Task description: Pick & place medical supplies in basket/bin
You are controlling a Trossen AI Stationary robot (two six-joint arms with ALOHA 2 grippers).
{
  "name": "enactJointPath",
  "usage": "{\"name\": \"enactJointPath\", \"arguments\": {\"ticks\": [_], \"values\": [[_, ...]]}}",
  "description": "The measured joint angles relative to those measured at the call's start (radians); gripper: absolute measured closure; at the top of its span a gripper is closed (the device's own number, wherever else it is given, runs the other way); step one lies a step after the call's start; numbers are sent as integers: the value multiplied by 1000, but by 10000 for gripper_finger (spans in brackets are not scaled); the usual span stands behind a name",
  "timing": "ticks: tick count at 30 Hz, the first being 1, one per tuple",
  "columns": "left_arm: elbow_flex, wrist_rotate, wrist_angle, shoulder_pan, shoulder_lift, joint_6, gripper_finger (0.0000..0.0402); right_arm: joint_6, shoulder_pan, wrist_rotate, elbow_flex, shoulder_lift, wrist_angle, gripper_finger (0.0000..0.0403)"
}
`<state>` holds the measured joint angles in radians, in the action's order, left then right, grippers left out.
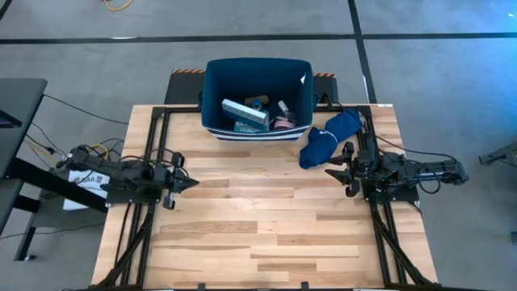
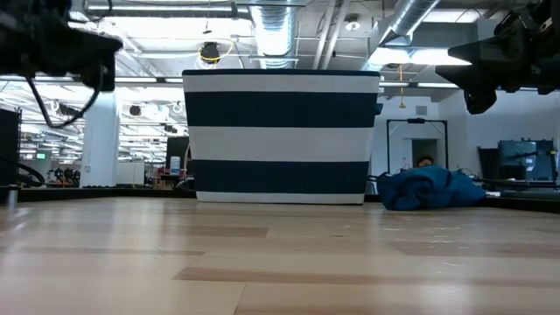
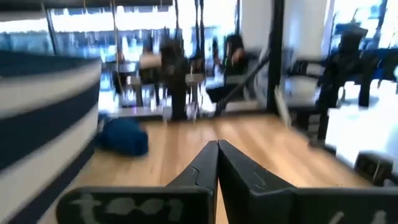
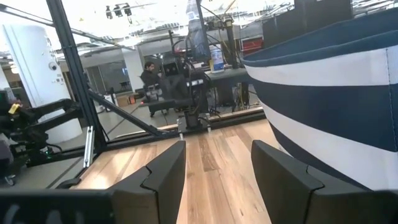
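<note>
Right end effector (image 4: 217, 180) splayed, empty.

free: bench (image 1: 266, 242) middle and near edge | blocked: bin (image 1: 216, 89) at far edge, blue cloth (image 1: 327, 137) just beside it, far right corner
</note>
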<state>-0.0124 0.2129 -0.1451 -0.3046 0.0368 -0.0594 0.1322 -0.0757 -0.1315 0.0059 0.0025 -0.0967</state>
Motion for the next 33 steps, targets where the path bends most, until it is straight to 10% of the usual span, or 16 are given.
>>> {"name": "enactJointPath", "arguments": {"ticks": [33], "values": [[1,11,83,19,16,288,401,0,0,0,0,0,1,227]]}}
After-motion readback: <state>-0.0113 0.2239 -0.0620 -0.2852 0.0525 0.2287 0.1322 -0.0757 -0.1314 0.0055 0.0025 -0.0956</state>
